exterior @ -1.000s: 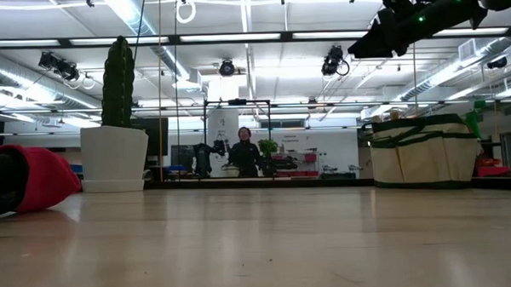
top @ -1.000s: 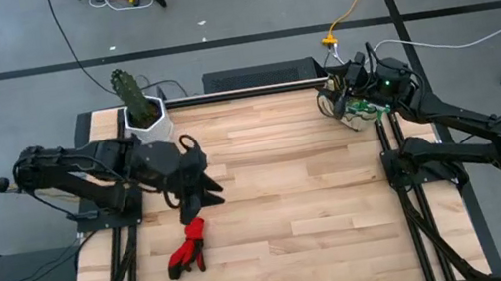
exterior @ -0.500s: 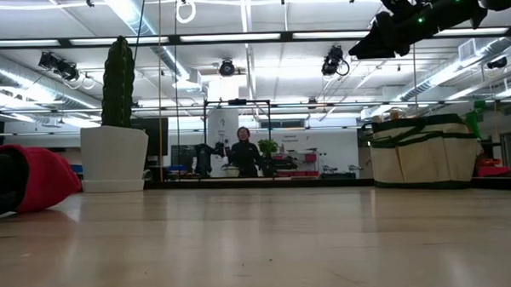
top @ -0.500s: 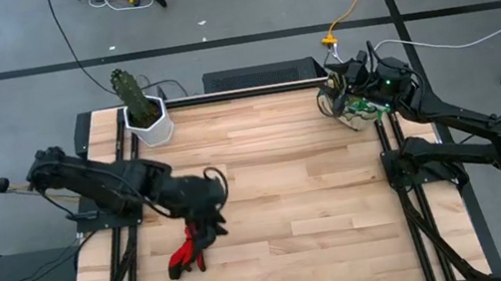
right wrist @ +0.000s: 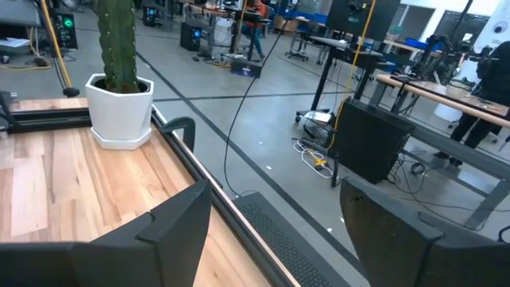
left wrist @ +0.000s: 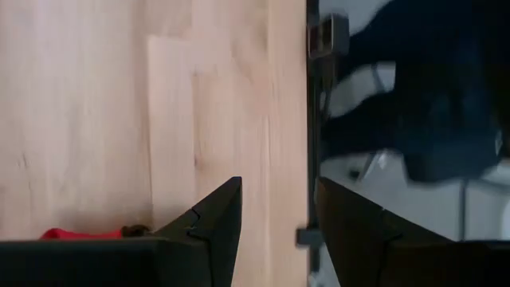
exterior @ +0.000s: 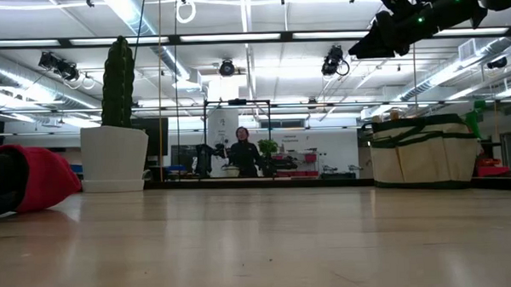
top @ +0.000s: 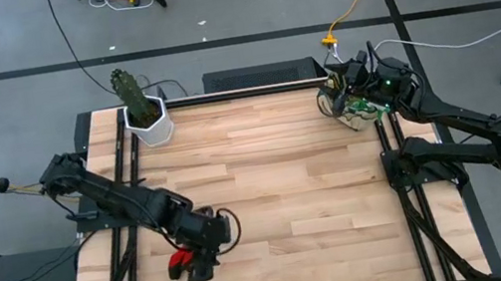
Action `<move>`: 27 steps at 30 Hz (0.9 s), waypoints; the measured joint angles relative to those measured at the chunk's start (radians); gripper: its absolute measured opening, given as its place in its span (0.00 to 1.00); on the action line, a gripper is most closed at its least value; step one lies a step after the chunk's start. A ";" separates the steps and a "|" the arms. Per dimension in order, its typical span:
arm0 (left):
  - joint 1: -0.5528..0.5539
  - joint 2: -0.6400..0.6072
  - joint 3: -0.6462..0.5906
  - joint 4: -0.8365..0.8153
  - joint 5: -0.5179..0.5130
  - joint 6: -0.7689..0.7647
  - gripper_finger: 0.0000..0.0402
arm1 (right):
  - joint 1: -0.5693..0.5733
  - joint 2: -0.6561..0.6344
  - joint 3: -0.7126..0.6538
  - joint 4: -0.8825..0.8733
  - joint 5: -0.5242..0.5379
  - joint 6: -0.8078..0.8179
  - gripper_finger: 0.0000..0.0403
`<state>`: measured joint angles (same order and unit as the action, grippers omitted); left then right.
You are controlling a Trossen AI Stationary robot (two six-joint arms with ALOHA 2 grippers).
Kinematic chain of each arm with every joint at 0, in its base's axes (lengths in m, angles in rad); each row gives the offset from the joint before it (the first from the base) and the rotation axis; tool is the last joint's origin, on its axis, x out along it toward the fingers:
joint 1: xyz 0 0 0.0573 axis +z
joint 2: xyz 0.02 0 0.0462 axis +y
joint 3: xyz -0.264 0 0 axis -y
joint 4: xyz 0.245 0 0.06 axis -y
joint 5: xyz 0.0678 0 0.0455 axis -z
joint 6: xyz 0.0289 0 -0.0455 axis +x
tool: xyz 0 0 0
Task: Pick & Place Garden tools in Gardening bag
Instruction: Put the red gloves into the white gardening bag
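Note:
The red gloves (top: 179, 263) lie on the table near its near left; they also show in the low view (exterior: 37, 177) and at the edge of the left wrist view (left wrist: 80, 233). My left gripper (top: 200, 267) is open, pointing down right over them (left wrist: 279, 215). The beige gardening bag with green trim (top: 355, 110) stands at the far right corner (exterior: 422, 150), with the green sprayer (exterior: 476, 119) sticking up from it. My right gripper (top: 332, 95) is open and empty above the bag (right wrist: 275, 215). Shears, trowel and cord are out of view.
The white hexagonal pot with the cactus (top: 146, 117) stands at the far left corner (exterior: 115, 153) (right wrist: 119, 108). Bare wooden table top (top: 288, 185) lies between gloves and bag. A person (exterior: 243, 157) stands far off in the room behind.
My left gripper has gone from beside the pot toward the table's near edge and down, and now stands over the red gloves. The gloves have stayed in place.

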<state>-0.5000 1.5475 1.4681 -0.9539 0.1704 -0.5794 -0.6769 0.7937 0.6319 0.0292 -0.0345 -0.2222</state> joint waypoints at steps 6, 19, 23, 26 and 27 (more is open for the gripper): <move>-0.041 0.030 0.000 -0.079 0.060 0.215 0.42 | 0.000 0.000 0.000 0.000 0.000 0.000 0.70; -0.081 0.035 0.000 -0.207 0.066 0.751 0.42 | 0.000 0.000 0.000 0.000 -0.001 0.003 0.70; -0.082 0.035 0.000 -0.239 0.052 0.889 0.42 | 0.000 0.000 0.000 0.000 -0.001 0.003 0.70; -0.083 0.035 0.000 -0.258 0.047 1.009 0.42 | 0.000 0.000 0.000 0.000 -0.001 0.001 0.70; -0.083 0.035 0.000 -0.260 0.038 1.051 0.42 | 0.000 0.000 0.000 0.000 -0.002 0.001 0.70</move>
<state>-0.5827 1.5829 1.4681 -1.2137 0.2089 0.4715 -0.6769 0.7933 0.6319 0.0292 -0.0360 -0.2214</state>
